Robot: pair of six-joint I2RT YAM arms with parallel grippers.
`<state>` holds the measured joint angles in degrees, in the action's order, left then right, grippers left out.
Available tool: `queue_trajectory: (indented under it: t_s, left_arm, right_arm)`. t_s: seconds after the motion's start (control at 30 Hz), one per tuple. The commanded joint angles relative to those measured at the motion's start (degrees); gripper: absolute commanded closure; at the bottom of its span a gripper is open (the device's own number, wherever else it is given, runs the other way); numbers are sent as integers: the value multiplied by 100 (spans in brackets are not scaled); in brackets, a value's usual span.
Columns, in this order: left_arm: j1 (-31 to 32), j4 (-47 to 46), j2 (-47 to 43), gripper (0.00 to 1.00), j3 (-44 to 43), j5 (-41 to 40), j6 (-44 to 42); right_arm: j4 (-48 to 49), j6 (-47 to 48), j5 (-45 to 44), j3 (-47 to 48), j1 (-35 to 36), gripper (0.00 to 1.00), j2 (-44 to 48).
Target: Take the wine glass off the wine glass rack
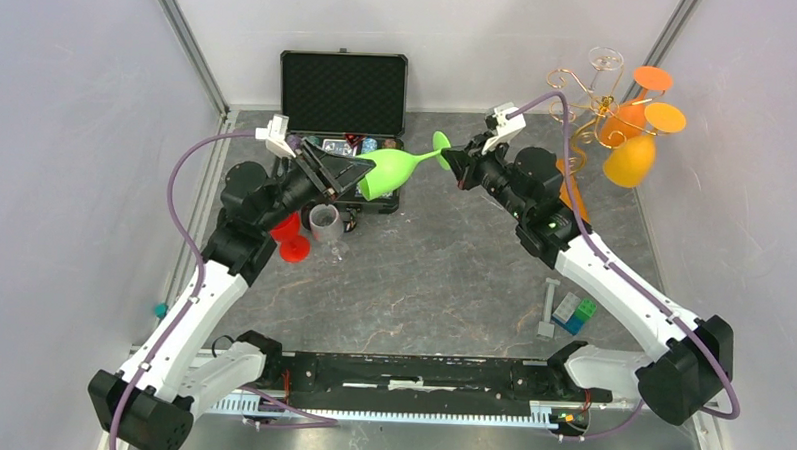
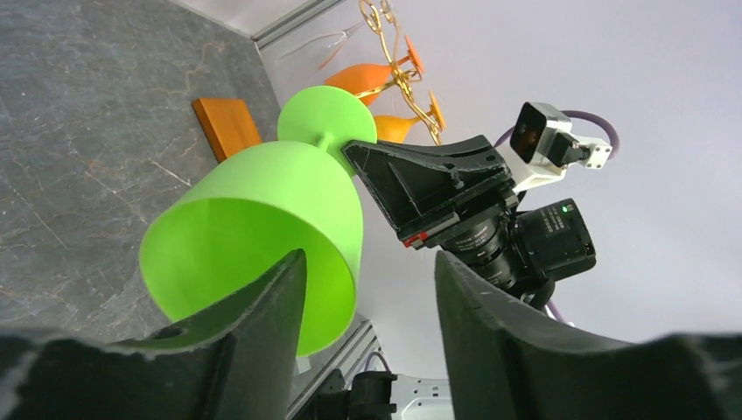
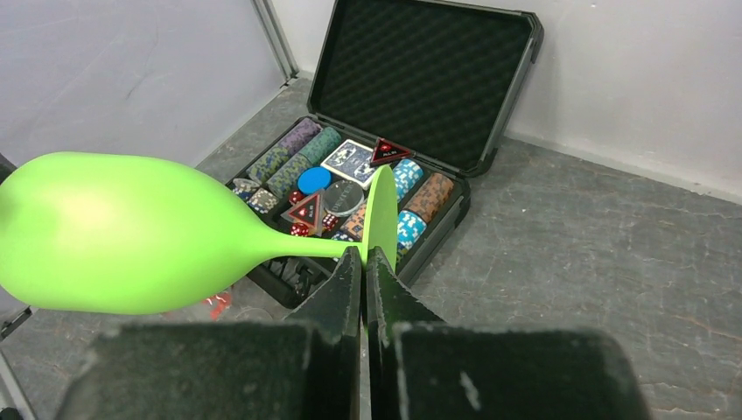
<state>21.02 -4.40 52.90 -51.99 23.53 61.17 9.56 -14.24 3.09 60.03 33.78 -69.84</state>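
Observation:
A green wine glass [image 1: 391, 168] hangs level in the air between my two grippers, bowl to the left, foot to the right. My right gripper [image 1: 452, 162] is shut on its foot disc, seen edge-on in the right wrist view [image 3: 381, 206] above the closed gripper [image 3: 365, 254]. My left gripper [image 1: 341, 173] is open at the bowl's mouth; in the left wrist view [image 2: 369, 258] one finger [image 2: 262, 332] is inside the bowl [image 2: 262, 219] and the other outside. The wine glass rack [image 1: 589, 97], gold wire on a wooden base [image 2: 227, 127], stands at the back right.
Two orange glasses [image 1: 632, 158] and a clear glass [image 1: 605, 60] hang on the rack. An open black case [image 1: 344, 88] of poker chips lies at the back centre. A red glass [image 1: 292, 239] and a clear glass [image 1: 324, 227] stand left of centre. Toy bricks [image 1: 575, 311] lie at the right.

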Motion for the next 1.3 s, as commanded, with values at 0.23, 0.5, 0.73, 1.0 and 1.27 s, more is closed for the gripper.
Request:
queue_trajectory:
  t_s: [0.23,0.5,0.73,1.0,1.27]
  left_arm:
    - [29,-375,211,70,90,178,415]
    - [68,-70,264,98,-37,247,-101]
    - [643,2316,422,98,-1126,-494,-2127]
    - [1529,4845,1328,98,-2495,-1591,-3712]
    - [2083,6204,2595,98,-3227,-2329,-4419]
  right_arm:
    - [404,-80,191,-141,110,100,-56]
    - [127,220,432,-188,127,87,31]
    - [-614,748,-272,-189,129,55,466]
    - [-1558,1109,-1351,-256,129,51,1343]
    - [-2051,1247,-2014,-439,129,50,2044]
